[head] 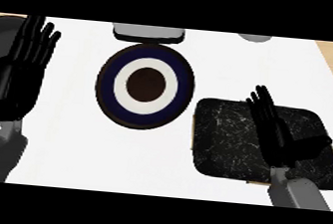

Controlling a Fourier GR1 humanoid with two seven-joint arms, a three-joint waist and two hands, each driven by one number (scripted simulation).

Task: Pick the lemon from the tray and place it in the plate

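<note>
- Right hand (pixel 280 136), fingers straight and holding nothing, over black tray (pixel 222 139) at lower right.
- Left hand (pixel 18 68) open at left edge.
- Plate (pixel 146 84) at centre of white counter (pixel 69 155).

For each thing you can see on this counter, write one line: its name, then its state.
Plate: flat on the counter, nothing on it.
Tray: flat on the counter, right of the plate, partly covered by the right hand.
Lemon: not visible; cannot tell where it is.
Right hand: open, fingers straight, over the tray.
Left hand: open, fingers up, resting at the left edge.
Grey object: at the far edge, cut off by the view.
</note>
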